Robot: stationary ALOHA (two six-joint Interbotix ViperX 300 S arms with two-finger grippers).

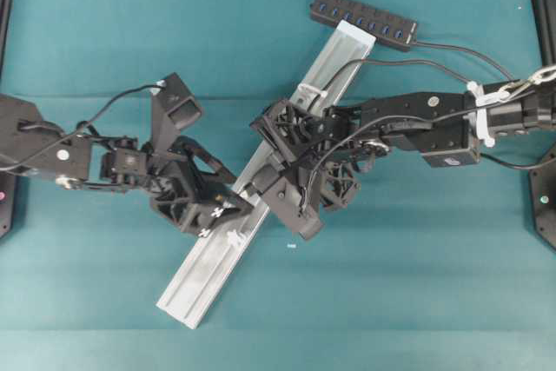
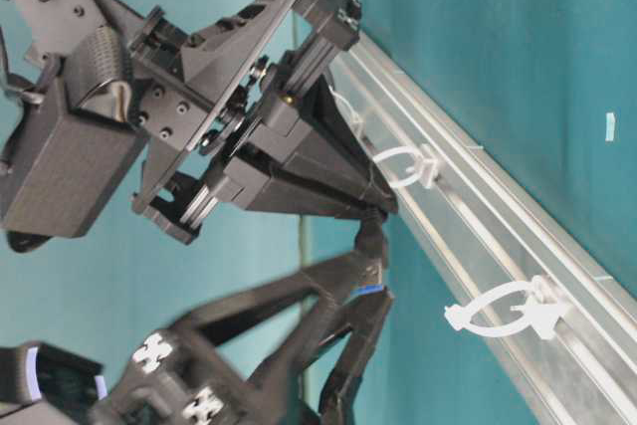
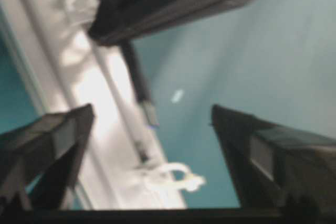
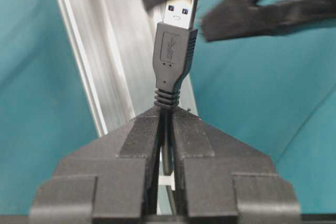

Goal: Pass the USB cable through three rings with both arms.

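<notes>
Pinching the cable (image 4: 167, 145) just behind its plug, right gripper (image 4: 167, 116) shows it close-up; left gripper (image 3: 152, 124) gapes beside rail (image 1: 217, 254).

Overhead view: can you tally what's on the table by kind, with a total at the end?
Robot arms: 2 (left arm, right arm)
Aluminium rail: 1
Rings in sight: 2; any ring under the fingers is hidden
USB hub: 1
USB cable: 1
Total: 7

Two black skeletal arms, left gripper (image 1: 233, 208) marked with white x's, right arm (image 1: 434, 123) white cable ties
</notes>
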